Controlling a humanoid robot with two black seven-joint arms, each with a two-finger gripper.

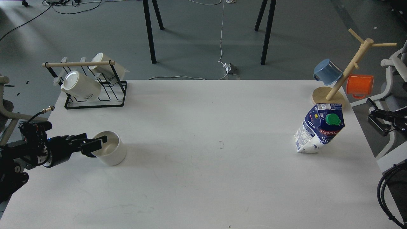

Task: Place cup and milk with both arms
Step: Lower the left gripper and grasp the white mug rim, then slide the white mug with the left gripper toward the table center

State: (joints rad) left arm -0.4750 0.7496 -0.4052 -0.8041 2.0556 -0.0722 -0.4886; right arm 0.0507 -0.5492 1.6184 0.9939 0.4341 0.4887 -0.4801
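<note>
The cup, a wide white mug, stands on the white table at the left. My left gripper is at the cup's left rim. One finger reaches over the rim and the other stays outside the wall, with a gap between them. It hides the black handle. The milk, a blue and white carton with a green cap, stands leaning at the right. My right gripper is past the table's right edge, right of the milk and apart from it, its fingers spread.
A black wire rack with two cream mugs stands at the back left. A wooden mug tree with a blue mug and an orange mug stands at the back right, just behind the milk.
</note>
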